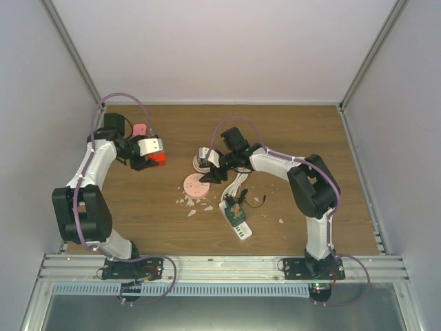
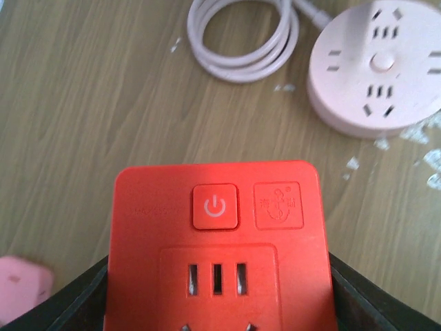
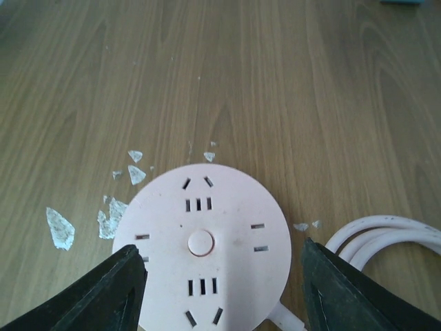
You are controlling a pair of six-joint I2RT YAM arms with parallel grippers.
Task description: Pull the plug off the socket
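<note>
At far left, left fingers (image 2: 83, 303) were clamped on red socket (image 2: 220, 248), raised off worktop (image 3: 275, 83). Right fingers (image 3: 103, 289) stood apart, 1 each side of pink round socket (image 3: 200, 241), mid-worktop, cable (image 2: 241, 69) coiled beside it. No plug in any visible slot of red or pink socket. Small pink blur (image 2: 21, 283) at far left was poss. the plug, can't tell. Pull prob. done. Next: check, then lower red socket gently.
</note>
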